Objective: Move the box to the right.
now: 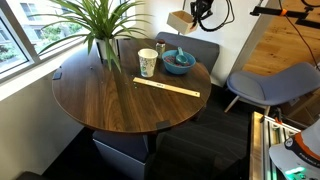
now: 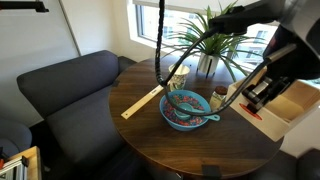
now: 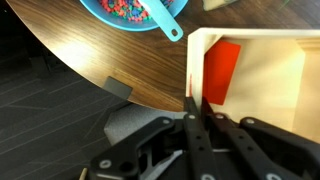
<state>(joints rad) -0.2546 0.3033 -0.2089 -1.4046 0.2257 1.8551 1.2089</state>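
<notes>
The box (image 3: 262, 70) is shallow, square and of pale wood, with a red-orange item (image 3: 221, 70) inside. My gripper (image 3: 194, 108) is shut on the box's thin left wall and holds it in the air, near the round table's edge. In both exterior views the box (image 1: 180, 19) (image 2: 288, 108) hangs from the gripper (image 1: 198, 14) (image 2: 258, 98), lifted off the table (image 1: 110, 95).
A blue bowl (image 1: 179, 62) (image 2: 186, 108) (image 3: 130, 12) with colourful pieces and a blue spoon stands on the table by a paper cup (image 1: 148, 62). A flat wooden stick (image 1: 168, 87) (image 2: 141, 102) lies near them. A potted plant (image 1: 100, 25) stands behind. Grey chairs (image 1: 270, 85) surround the table.
</notes>
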